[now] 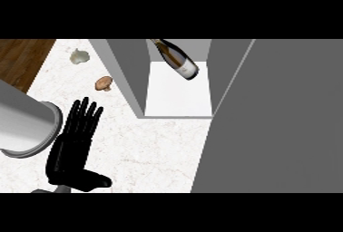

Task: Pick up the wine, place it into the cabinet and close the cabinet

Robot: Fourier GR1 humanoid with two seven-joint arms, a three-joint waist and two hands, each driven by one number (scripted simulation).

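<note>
The wine is lying tilted inside the cabinet, its dark neck pointing up and to the left toward the picture's upper edge and its pale-labelled body slanting down to the right, over the cabinet's white floor. The cabinet is standing open toward the viewer, with a grey wall on its left and another grey wall on its right framing the white floor. A broad grey panel, most likely the door, is filling the right side of the view from the cabinet's right wall down to the lower edge. The left hand is lying over the pale marbled counter at the lower left, its fingers straight and spread, pointing up and slightly right toward the cabinet's left wall, with the thumb sticking out to the right near the lower edge; it is holding nothing and is sitting well apart from the wine. The right hand is not showing anywhere in the view. A grey cylinder, apparently a separate container, is resting just to the left of the hand. On the counter to the left of the cabinet, a brown mushroom is sitting near the cabinet's left wall, and a pale garlic is sitting above it. A strip of brown wood is showing in the upper left corner.
</note>
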